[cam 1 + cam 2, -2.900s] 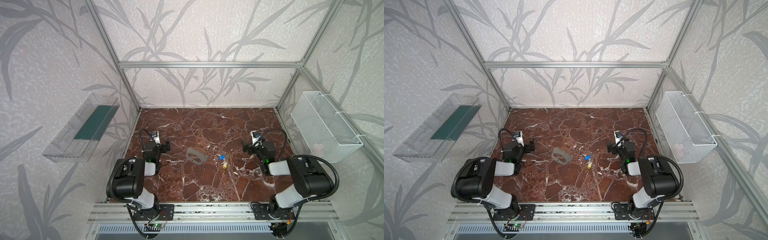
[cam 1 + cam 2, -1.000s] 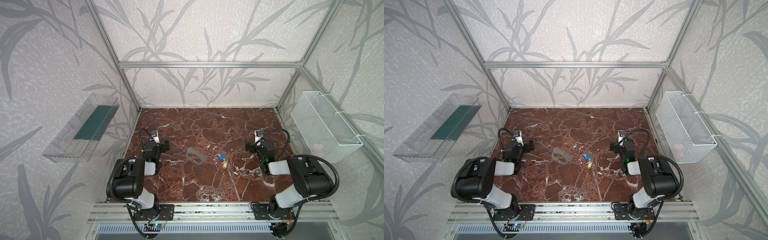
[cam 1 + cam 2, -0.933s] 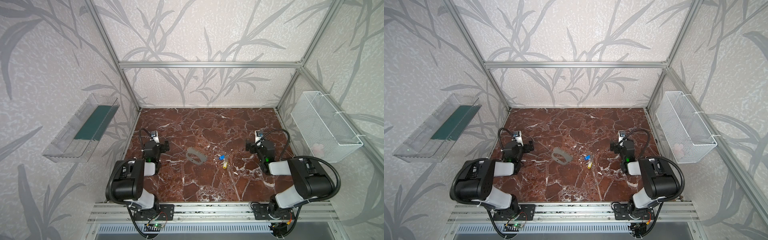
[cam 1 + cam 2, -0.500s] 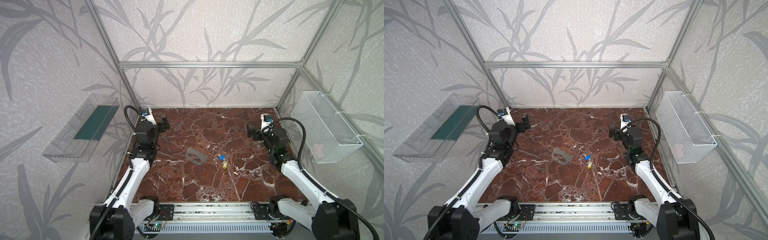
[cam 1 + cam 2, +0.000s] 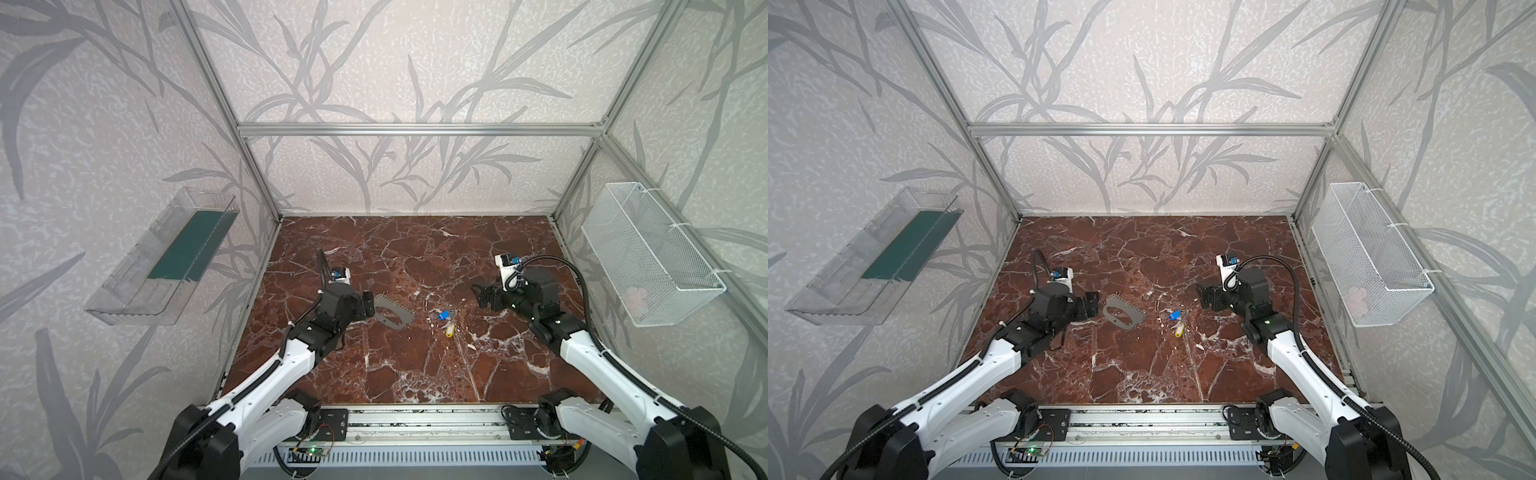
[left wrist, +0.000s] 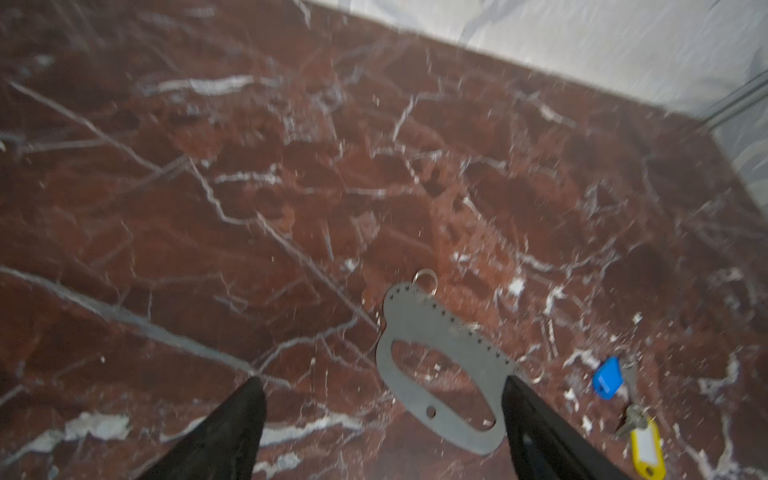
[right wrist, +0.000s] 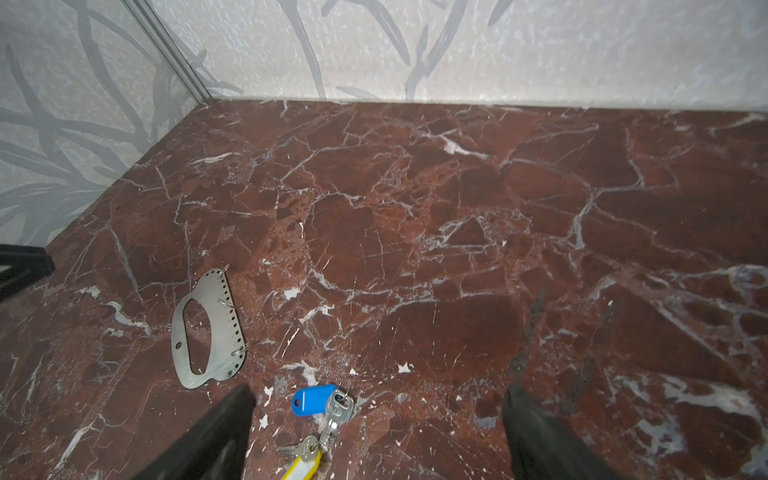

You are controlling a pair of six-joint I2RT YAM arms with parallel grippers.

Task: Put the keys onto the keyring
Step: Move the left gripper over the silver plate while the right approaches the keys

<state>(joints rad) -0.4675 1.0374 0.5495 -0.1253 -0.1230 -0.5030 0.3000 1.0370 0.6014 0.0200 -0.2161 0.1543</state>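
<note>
Faintly pink lump (image 5: 636, 296) inside wire basket (image 5: 615, 241)

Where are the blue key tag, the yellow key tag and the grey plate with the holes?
blue key tag (image 7: 313, 400): right wrist view, middle of the blue plastic.
yellow key tag (image 6: 646, 451): left wrist view, on its white label window.
grey plate (image 6: 436, 328): left wrist view, solid band between hole row and oval cut-out.

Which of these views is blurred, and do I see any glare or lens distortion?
Left wrist view: motion blur, the keyring has soft edges. Right wrist view: sharper, the keys read clearly. Both top views: sharp, evenly lit, no strong glare; the frame posts lean outward, likely a wide-angle effect.
</note>
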